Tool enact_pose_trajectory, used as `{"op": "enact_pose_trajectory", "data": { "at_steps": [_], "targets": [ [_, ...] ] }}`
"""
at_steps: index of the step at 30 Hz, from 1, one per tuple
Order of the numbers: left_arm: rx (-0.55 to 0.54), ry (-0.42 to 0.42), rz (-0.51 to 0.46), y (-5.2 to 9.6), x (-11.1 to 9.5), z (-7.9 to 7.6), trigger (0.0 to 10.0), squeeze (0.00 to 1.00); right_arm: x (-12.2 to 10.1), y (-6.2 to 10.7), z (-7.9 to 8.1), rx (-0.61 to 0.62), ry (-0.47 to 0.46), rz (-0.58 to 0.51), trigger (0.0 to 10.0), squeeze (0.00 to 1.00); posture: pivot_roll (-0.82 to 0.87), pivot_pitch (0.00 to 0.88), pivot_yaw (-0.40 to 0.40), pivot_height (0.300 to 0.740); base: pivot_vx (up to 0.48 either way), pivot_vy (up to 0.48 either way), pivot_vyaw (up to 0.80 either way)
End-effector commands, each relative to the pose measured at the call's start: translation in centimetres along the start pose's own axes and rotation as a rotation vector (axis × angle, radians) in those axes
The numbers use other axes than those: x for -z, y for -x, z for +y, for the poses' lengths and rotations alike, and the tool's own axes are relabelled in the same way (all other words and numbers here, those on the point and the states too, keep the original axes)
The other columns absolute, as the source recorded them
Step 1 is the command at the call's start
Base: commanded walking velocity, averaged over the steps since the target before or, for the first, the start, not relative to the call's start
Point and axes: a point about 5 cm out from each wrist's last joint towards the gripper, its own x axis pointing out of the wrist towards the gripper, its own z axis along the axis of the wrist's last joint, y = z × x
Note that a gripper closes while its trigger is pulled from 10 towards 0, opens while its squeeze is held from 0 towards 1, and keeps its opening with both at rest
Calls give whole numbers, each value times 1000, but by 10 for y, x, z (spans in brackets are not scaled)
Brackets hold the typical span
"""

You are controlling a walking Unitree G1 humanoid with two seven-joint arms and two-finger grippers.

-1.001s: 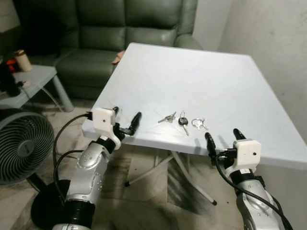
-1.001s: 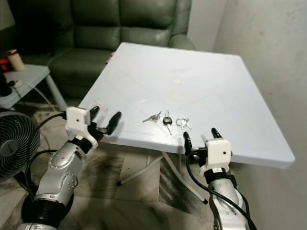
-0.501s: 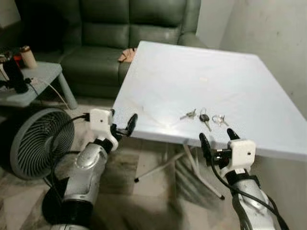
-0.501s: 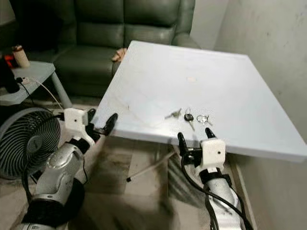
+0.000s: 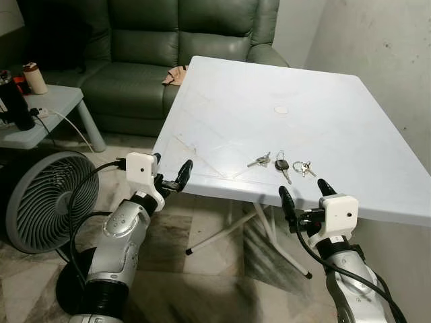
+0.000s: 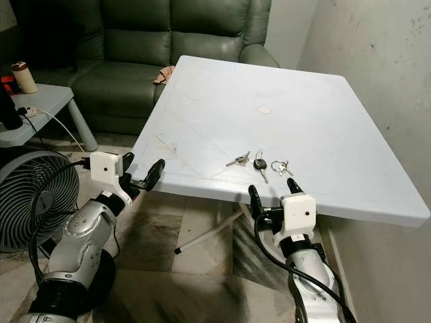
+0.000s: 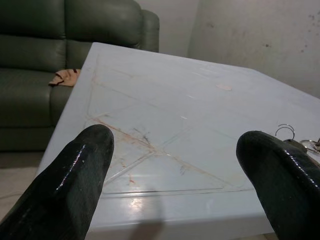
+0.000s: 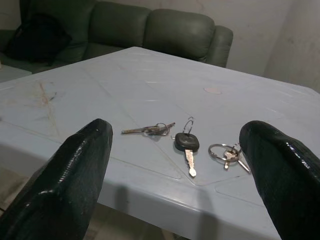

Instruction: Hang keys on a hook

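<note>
- Right gripper (image 5: 302, 194) spread wide, keys (image 5: 283, 163) just ahead on the table (image 5: 222, 108).
- Left gripper (image 5: 170, 177) spread, empty.
- Risk: flat keys could skid from closing fingers.

A green sofa (image 5: 168, 40), a floor fan (image 5: 47, 202) and a grey side table (image 5: 40, 114) surround the white table (image 5: 323, 94).

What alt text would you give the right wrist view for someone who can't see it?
Three sets of keys lie in a row on a white table, framed between the open black fingers of the right gripper held off the near edge. A dark green sofa stands behind.
</note>
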Motion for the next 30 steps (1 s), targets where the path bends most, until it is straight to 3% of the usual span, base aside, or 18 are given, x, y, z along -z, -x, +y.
{"op": "enact_pose_trajectory", "data": {
  "at_steps": [1,23,30],
  "targets": [
    [10,-18,0,1,-2,0,10000,0,2,2,-3,3,4,11,10000,0,14,21,-43,740,240,0,0],
    [22,-20,10,2,-2,-2,10000,0,4,5,-3,5,3,20,10000,0,14,32,-37,740,371,0,0],
    [16,-15,-11,3,-3,-3,10000,0,4,6,-3,2,1,25,10000,0,14,45,-39,740,0,0,0]
  ]
}}
